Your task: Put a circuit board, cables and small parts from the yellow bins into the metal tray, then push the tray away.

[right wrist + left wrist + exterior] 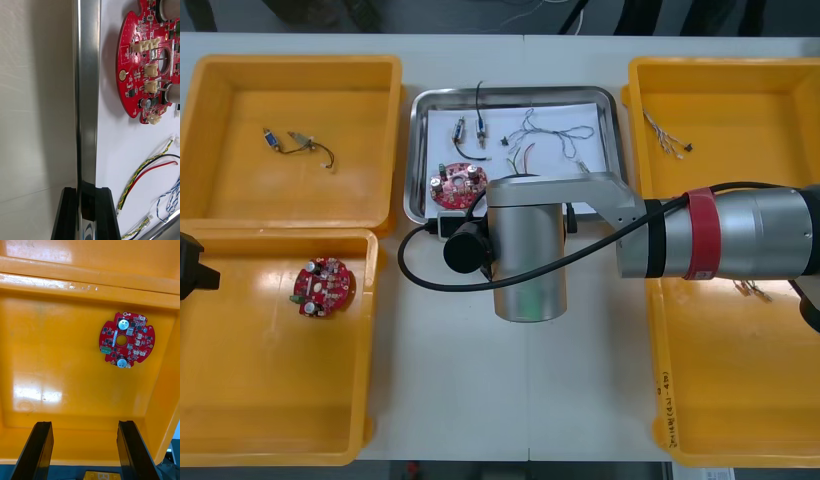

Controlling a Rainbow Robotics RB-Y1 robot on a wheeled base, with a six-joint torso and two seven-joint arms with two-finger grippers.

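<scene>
Your R gripper point(86, 213) pinches the tray's point(87, 93) near rim, board point(146, 63) and cables point(139, 175) just inside it; L gripper point(84, 450), fingers spread, hangs well left of tray.

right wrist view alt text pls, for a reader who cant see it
The right pincer is shut on the metal tray at its rim, which runs straight away from the black fingers. On the tray's white inside lie a round red circuit board, a red and yellow cable and a twisted blue and white cable.
</scene>
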